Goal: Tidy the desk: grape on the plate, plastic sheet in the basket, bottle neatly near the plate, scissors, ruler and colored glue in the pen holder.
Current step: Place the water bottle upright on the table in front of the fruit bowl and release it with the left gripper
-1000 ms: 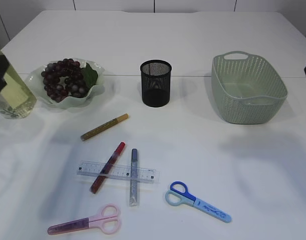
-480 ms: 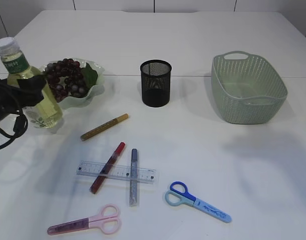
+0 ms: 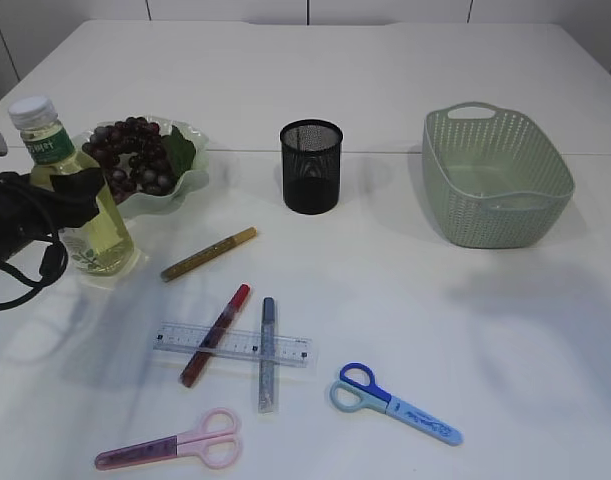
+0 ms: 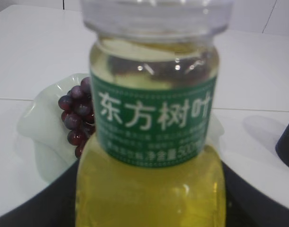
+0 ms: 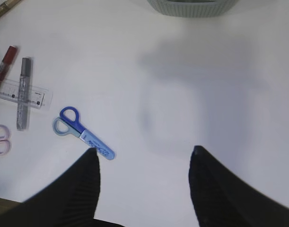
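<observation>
My left gripper [image 3: 73,196] is shut on a clear bottle [image 3: 57,150] of yellow liquid with a green label, held upright just left of the plate [image 3: 192,183]. The left wrist view is filled by the bottle [image 4: 151,118] between the dark jaws [image 4: 149,203]. The grapes [image 3: 133,156] lie on the plate. Gold [image 3: 209,253], red [image 3: 216,333] and silver [image 3: 267,352] glue sticks, a clear ruler [image 3: 290,349], blue scissors [image 3: 395,403] and pink scissors [image 3: 170,441] lie on the table. My right gripper [image 5: 144,158] is open and empty above the table. No plastic sheet shows.
A black mesh pen holder [image 3: 311,166] stands at centre back. A green basket [image 3: 495,178] stands at the right. The right wrist view shows the blue scissors [image 5: 83,132] beside its left finger, the ruler [image 5: 40,98] and the basket's edge [image 5: 191,7].
My left gripper has carried the bottle rightward from the far left edge and lowered it to a spot beside the plate. The other things have not moved.
</observation>
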Controlling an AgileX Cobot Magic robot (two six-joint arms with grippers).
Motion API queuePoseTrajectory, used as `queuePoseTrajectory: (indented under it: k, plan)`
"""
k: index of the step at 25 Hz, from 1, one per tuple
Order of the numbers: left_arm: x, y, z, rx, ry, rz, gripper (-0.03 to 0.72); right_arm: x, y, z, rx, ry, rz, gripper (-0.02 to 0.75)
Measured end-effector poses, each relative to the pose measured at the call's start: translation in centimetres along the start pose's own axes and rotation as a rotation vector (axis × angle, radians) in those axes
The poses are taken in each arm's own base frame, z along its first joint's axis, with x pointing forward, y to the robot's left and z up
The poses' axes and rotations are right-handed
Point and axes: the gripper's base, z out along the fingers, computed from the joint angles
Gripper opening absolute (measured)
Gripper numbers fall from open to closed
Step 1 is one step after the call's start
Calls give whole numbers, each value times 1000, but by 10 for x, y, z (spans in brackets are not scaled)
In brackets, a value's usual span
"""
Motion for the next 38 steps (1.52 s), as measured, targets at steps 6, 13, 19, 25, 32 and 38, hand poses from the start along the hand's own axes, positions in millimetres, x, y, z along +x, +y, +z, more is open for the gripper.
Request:
queuePoseTrajectory:
  k: [6,13,19,25,32,38]
  plan:
    - [0,0,0,0,1,-2,446,0,0,0,2,0,-1,470]
    - [0,0,0,6,2,2,446,0,0,0,3,0,-1,469]
    - [1,-4,0,41,10,47,446,0,0,0,3,0,-1,469]
    - [1,-4,0,46,10,72,446,0,0,0,3,0,-1,470]
    - [3,-7,0,76,26,92,482,0,0,0,3,0,-1,470]
    - [6,-6,0,77,44,122,510,0,0,0,3,0,-1,470]
